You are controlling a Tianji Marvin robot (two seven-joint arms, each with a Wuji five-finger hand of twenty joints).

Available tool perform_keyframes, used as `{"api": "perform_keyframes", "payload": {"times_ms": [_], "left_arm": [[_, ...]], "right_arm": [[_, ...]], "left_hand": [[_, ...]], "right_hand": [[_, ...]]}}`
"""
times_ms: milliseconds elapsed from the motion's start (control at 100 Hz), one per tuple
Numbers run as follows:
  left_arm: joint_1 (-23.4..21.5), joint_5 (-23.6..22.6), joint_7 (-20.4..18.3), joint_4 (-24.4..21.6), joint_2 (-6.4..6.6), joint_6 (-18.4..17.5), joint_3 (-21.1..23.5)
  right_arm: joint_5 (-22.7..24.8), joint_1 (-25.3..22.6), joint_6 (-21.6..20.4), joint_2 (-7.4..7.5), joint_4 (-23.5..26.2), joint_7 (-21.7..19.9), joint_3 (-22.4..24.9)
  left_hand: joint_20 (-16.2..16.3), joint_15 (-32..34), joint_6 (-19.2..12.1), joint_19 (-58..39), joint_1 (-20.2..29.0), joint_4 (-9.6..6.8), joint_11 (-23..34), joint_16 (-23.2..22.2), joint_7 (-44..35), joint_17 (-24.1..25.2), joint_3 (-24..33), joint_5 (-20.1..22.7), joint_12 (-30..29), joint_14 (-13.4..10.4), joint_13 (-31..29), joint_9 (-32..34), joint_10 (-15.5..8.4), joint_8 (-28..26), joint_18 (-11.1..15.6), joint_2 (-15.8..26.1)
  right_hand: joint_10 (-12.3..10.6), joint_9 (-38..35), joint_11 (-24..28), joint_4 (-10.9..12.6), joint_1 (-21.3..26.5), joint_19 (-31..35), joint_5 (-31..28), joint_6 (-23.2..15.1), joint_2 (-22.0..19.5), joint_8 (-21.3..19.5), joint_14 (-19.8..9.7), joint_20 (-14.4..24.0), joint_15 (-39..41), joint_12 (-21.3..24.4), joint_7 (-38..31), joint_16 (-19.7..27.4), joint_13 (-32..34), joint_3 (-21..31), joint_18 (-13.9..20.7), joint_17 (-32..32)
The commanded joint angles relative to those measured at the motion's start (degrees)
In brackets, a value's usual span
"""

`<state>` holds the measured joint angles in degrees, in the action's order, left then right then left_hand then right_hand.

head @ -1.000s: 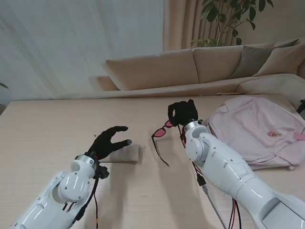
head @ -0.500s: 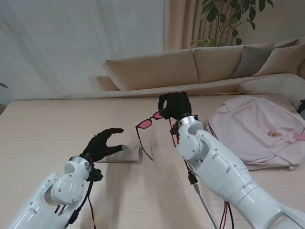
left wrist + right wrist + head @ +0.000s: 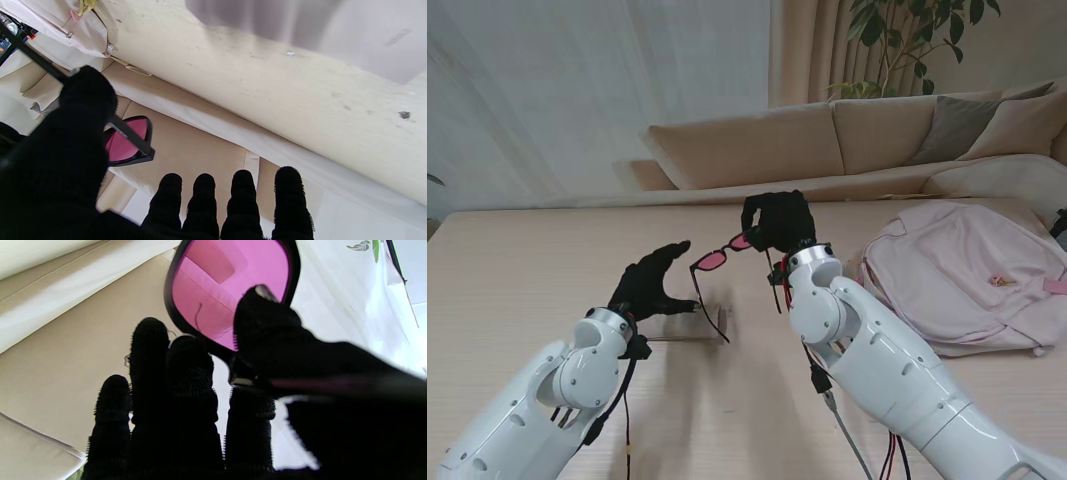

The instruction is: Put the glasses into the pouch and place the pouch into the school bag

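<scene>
Lying right of the glasses (image 3: 727, 250), the school bag (image 3: 967, 275) stayed clear; my right hand (image 3: 777, 220) pinched them aloft, my left hand (image 3: 652, 285) spread, thumb touching a temple arm.

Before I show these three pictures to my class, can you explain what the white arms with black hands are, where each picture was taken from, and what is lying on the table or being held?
This is a robot with two white arms ending in black gloved hands. One camera looks down from its stand; the other two sit on the wrists, looking along the fingers. The right hand holds pink-lensed glasses above the table, thumb over one lens in its wrist view. The left hand is open beside them, over a beige pouch lying flat. A pink school bag lies to the right, a sofa behind.
</scene>
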<state>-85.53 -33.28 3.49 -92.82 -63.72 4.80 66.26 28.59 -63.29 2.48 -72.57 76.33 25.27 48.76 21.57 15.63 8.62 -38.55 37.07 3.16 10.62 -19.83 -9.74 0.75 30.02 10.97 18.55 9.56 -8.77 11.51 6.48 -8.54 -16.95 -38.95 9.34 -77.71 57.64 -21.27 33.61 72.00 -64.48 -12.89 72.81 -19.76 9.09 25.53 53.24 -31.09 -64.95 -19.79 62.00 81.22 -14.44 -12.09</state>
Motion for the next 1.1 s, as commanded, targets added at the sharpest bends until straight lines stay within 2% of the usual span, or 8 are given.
{"api": "perform_keyframes", "payload": {"times_ms": [0,290,390,620,740,870,1020,1090], "left_arm": [[0.51,-0.22,-1.86,-1.67,-0.56,-0.11,-0.02],[3.4,1.24,-3.91,0.18,-0.37,-1.93,-2.29],[3.2,0.19,-4.68,0.16,-0.05,-2.64,-2.28],[0.27,-1.36,-9.4,-4.35,1.09,-0.92,0.68],[-0.4,-1.18,-12.11,-5.57,1.6,0.08,1.34],[1.06,-1.45,-8.61,-3.14,0.87,0.37,-0.2],[3.84,-0.96,-0.5,1.29,-0.91,0.13,-3.07],[4.57,-0.59,0.06,2.04,-1.12,-0.59,-3.64]], "right_arm": [[-0.26,-0.15,-0.31,-0.53,0.64,-0.9,-0.47],[-1.82,-0.27,-0.38,-1.28,0.95,-0.17,-1.42],[-1.97,0.06,-0.52,-1.53,0.31,0.39,-1.62],[-2.24,0.82,-0.44,-1.85,-0.38,1.18,-1.48],[-2.03,0.95,-0.7,-1.71,0.01,1.0,-1.28],[-2.41,0.43,-0.59,-1.69,1.26,0.92,-0.98],[-2.31,0.1,-0.71,-1.63,1.88,0.81,-1.04],[-2.6,-0.16,-0.47,-1.68,2.24,0.79,-1.0]], "left_hand": [[1.02,-0.44,0.98,1.72,-1.95,2.61,-1.31,-0.79,1.48,0.99,1.66,-2.15,0.35,0.17,1.7,-2.11,0.79,1.11,-1.06,-3.07],[0.54,-1.06,-0.74,3.81,-1.99,2.9,-0.8,-0.56,-0.23,2.22,2.93,-1.97,0.81,-0.52,1.91,-1.83,-0.76,-0.17,-0.55,-3.13],[0.23,-1.41,-0.95,4.73,-1.42,2.65,-1.37,-0.37,0.31,2.51,2.68,-2.24,0.4,-1.0,1.95,-2.1,-1.09,0.02,-0.38,-2.56],[-0.12,-2.94,-1.02,6.22,1.27,1.38,-3.42,0.61,2.51,3.17,0.68,-2.37,-0.79,-1.95,3.06,-2.84,-1.23,0.78,0.12,-1.1],[-2.01,-7.28,-0.77,12.09,2.22,0.92,-7.25,2.87,7.47,3.7,-0.63,-2.6,-1.74,-2.92,4.71,-4.26,-1.6,2.12,1.16,-1.28],[-1.77,-9.03,-0.07,14.05,0.46,1.74,-9.42,2.69,10.73,3.6,0.52,-3.04,-0.89,-2.93,5.39,-5.32,-1.01,2.4,1.44,-2.98],[-0.44,-7.69,0.41,13.13,-3.18,3.75,-8.85,0.89,11.13,3.41,5.67,-3.21,0.01,-2.09,5.08,-5.35,-0.3,2.29,1.26,-5.67],[-0.26,-6.69,-0.09,12.38,-3.94,4.11,-8.16,0.42,10.73,3.21,6.39,-2.96,1.32,-1.99,4.65,-5.0,-0.8,1.88,1.27,-5.79]], "right_hand": [[6.81,-3.21,0.47,-1.08,3.01,1.73,-3.35,-0.1,1.52,-1.61,-1.53,0.83,1.76,-1.14,-2.16,0.06,3.62,8.73,-0.7,-0.33],[7.12,-3.35,0.5,-0.99,3.17,1.81,-3.41,0.29,1.67,-1.73,-1.19,0.91,1.94,-1.33,-2.29,0.1,3.83,8.73,-0.92,-0.88],[7.26,-3.33,0.5,-0.92,3.27,1.78,-3.39,0.38,1.54,-1.77,-1.05,0.91,1.97,-1.4,-2.32,0.1,3.72,8.74,-1.02,-0.99],[7.41,-3.21,0.6,-0.89,3.37,1.76,-3.37,0.51,1.32,-1.87,-0.94,0.94,2.2,-1.58,-2.35,0.09,3.67,8.74,-1.12,-1.15],[7.42,-3.23,0.65,-0.92,3.36,1.82,-3.44,0.4,1.41,-1.94,-1.02,0.97,2.31,-1.62,-2.41,0.11,3.63,8.74,-1.07,-1.41],[7.46,-3.25,0.73,-0.92,3.35,1.8,-3.46,0.43,1.5,-2.01,-0.94,0.98,2.4,-1.66,-2.44,0.14,3.66,8.74,-1.11,-1.51],[7.46,-3.33,0.77,-0.89,3.38,1.86,-3.46,0.45,1.53,-2.04,-0.86,1.01,2.47,-1.67,-2.44,0.18,3.81,8.74,-1.07,-1.78],[7.55,-3.41,0.78,-0.87,3.48,1.85,-3.48,0.66,1.59,-2.06,-0.75,1.02,2.46,-1.67,-2.48,0.21,3.85,8.74,-1.06,-1.78]]}}
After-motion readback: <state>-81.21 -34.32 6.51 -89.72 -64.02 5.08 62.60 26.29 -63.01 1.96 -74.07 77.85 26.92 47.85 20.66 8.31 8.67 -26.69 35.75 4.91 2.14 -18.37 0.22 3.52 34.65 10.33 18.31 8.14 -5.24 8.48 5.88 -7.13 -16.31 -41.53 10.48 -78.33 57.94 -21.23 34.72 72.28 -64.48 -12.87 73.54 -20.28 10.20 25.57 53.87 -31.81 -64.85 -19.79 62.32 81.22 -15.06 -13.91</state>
